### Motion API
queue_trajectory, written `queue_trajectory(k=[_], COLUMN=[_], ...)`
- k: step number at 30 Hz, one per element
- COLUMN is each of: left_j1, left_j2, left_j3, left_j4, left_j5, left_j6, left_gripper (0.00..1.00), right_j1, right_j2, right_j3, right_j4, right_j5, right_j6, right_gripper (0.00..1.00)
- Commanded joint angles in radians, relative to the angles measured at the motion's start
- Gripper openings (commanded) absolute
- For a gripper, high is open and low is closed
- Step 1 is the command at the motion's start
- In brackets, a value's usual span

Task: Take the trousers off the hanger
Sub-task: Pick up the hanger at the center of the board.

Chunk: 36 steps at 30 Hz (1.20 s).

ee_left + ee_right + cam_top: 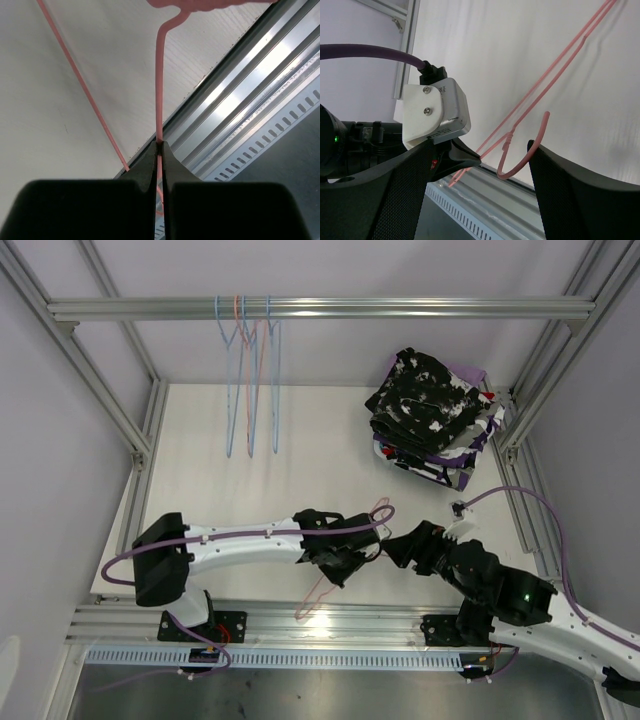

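Observation:
The trousers (432, 412) lie folded in a pile at the back right of the table. The black pair with white blotches is on top, the purple-white-black print is under it, and lilac and red edges peek out; teal is hidden. A bare pink hanger (322, 592) hangs over the table's near edge. My left gripper (360, 553) is shut on its wire (159, 100) just below the hook. My right gripper (393, 545) is open, and the hanger's hook (522, 161) sits between its fingers (555, 190), resting against the right one.
Several empty wire hangers (250, 370) hang from the rail (400, 308) at the back. Aluminium frame posts (545, 380) stand beside the pile. The slotted rail (260, 150) runs along the table's near edge below the hanger.

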State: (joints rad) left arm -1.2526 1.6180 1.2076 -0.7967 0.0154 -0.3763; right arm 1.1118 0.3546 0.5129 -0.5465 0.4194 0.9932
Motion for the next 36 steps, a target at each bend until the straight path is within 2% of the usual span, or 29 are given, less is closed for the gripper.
queue_trajectory(k=[1, 15, 31, 34, 36], left_j1=[-0.021, -0.031, -0.03, -0.03, -0.031], left_j2=[-0.052, -0.069, -0.098, -0.104, -0.109], left_j3=[-0.005, -0.062, -0.117, -0.123, -0.125], left_j4=[0.027, 0.053, 0.082, 0.079, 0.076], left_j5=[-0.008, -0.092, -0.118, -0.127, -0.13], left_j6=[-0.004, -0.029, -0.044, -0.044, -0.044], left_gripper=[0.0, 0.0, 0.0, 0.0, 0.0], right_j1=[0.005, 0.003, -0.009, -0.012, -0.012], right_j2=[0.003, 0.037, 0.139, 0.147, 0.149], right_j3=[0.009, -0.01, -0.025, -0.03, -0.033], right_j4=[0.112, 0.259, 0.483, 0.497, 0.504], right_j5=[0.002, -0.07, -0.142, -0.151, -0.154], right_j6=[0.001, 0.001, -0.027, -0.028, -0.025], right_gripper=[0.8, 0.8, 0.8, 0.79, 0.74])
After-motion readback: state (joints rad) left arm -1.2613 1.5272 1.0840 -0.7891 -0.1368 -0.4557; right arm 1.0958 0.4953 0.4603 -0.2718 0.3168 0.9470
